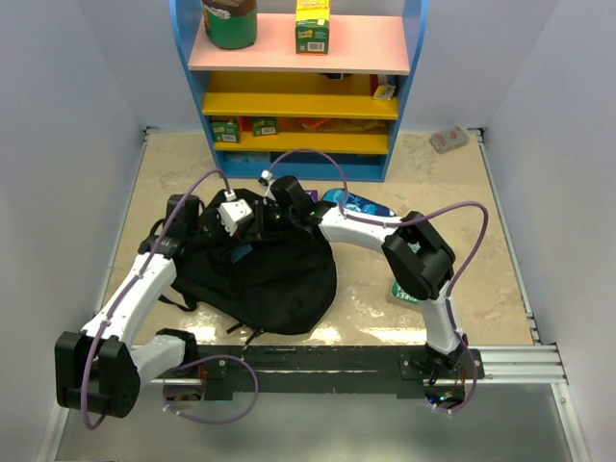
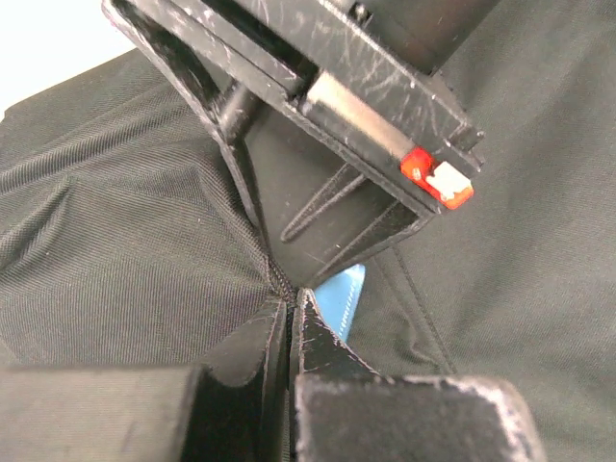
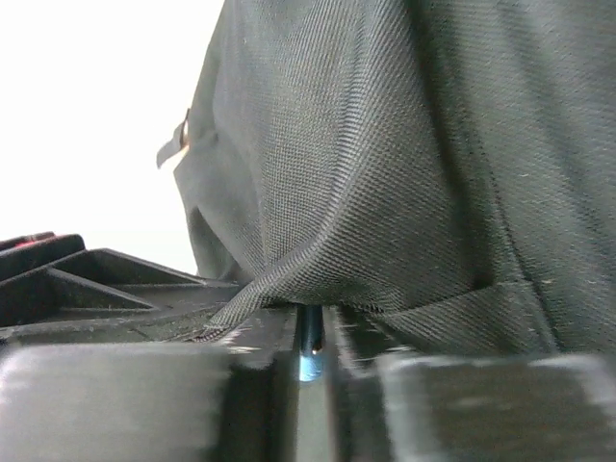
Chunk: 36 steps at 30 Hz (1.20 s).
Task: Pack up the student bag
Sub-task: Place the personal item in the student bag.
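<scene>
The student bag [image 1: 274,279], a large black fabric backpack, lies on the table left of centre, straps trailing to the left. Both grippers meet at its far top edge. In the left wrist view my left gripper [image 2: 289,300] is shut, its jaws pressed together on a seam of the bag's fabric [image 2: 125,260]. The right gripper [image 3: 310,322] is slightly open at a fold of the bag's cloth [image 3: 385,192], with a thin dark-blue piece showing in the slit between its jaws. From above, the left gripper [image 1: 245,219] and the right gripper [image 1: 279,204] sit close together over the bag's top.
A blue patterned pencil case [image 1: 361,204] lies behind the right forearm. A green book [image 1: 397,292] is partly hidden under the right elbow. A blue shelf unit [image 1: 298,87] with boxes and a jar stands at the back. A small packet [image 1: 448,140] lies at the back right.
</scene>
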Motion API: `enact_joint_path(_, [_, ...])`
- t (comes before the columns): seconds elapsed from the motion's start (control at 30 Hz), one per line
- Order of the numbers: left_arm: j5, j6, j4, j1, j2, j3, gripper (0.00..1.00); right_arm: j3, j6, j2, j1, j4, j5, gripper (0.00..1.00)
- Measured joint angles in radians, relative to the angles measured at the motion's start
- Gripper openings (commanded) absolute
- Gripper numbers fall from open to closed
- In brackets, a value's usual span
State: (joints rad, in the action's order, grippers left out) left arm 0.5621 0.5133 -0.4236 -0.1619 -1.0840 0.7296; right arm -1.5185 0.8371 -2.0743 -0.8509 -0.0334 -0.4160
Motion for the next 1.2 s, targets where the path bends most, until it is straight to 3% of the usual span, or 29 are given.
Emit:
enact_joint_path(0.1, [-0.015, 0.005, 0.008, 0.000, -0.007, 0.000, 0.00, 0.036, -0.002, 0.018, 0.000, 0.046, 0.058, 0.66])
enact_joint_path(0.17, [-0.048, 0.004, 0.021, 0.005, -0.016, 0.000, 0.00, 0.070, -0.014, 0.036, 0.002, 0.059, 0.092, 0.68])
enact_joint_path(0.23, [-0.077, 0.000, 0.026, 0.004, -0.032, 0.000, 0.00, 0.112, -0.019, 0.070, 0.003, 0.077, 0.125, 0.63])
enact_joint_path(0.33, [-0.112, -0.017, 0.027, -0.002, -0.055, -0.002, 0.00, 0.182, -0.040, 0.161, 0.002, 0.106, 0.187, 0.42])
enact_joint_path(0.37, [-0.122, -0.024, 0.028, -0.002, -0.058, -0.002, 0.00, 0.208, -0.051, 0.203, 0.001, 0.114, 0.209, 0.23])
enact_joint_path(0.43, [-0.134, -0.036, 0.035, -0.002, -0.064, -0.002, 0.00, 0.245, -0.080, 0.285, -0.006, 0.127, 0.258, 0.05])
enact_joint_path(0.47, [-0.137, -0.043, 0.039, -0.002, -0.067, -0.002, 0.00, 0.257, -0.092, 0.322, -0.011, 0.135, 0.288, 0.00])
enact_joint_path(0.63, [-0.144, -0.062, 0.042, -0.002, -0.079, -0.002, 0.00, 0.291, -0.137, 0.379, -0.097, 0.164, 0.407, 0.00])
enact_joint_path(0.8, [-0.146, -0.068, 0.041, -0.002, -0.079, -0.002, 0.00, 0.327, -0.137, 0.283, -0.195, 0.173, 0.459, 0.00])
enact_joint_path(1.2, [-0.135, -0.064, 0.028, -0.002, -0.077, 0.004, 0.00, 0.245, -0.130, 0.101, -0.189, 0.156, 0.560, 0.00])
